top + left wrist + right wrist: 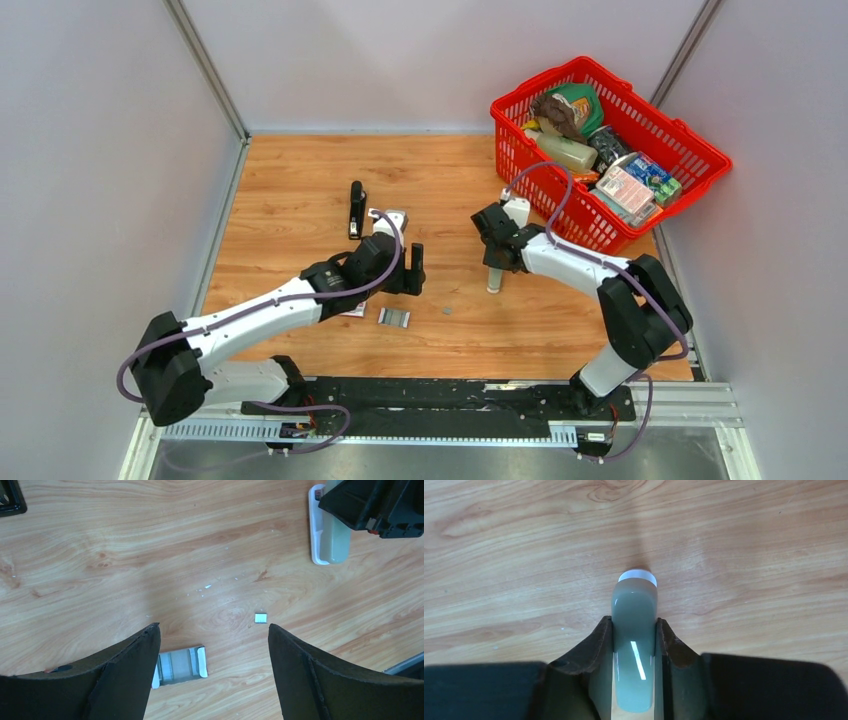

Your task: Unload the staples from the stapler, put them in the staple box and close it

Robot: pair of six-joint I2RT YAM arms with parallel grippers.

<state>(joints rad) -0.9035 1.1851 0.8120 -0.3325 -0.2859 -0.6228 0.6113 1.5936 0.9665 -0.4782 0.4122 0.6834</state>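
Observation:
The black stapler [356, 208] lies on the wooden table, behind my left arm and apart from both grippers. My left gripper [412, 270] is open and empty [214, 628], hovering over the table. A small open tray of silvery staples [180, 665] lies by its left finger and also shows in the top view [394, 317]. A tiny silvery staple piece [260, 618] lies near its right finger. My right gripper [494, 250] is shut [634, 623] on a pale grey-green oblong bar [634, 610], whose white-tipped far end points down at the table.
A red basket [700, 150] full of groceries stands at the back right. A small white-and-red box [352, 311] lies partly under my left arm. A black corner [9, 500] shows at the left wrist view's top left. Grey walls enclose the table.

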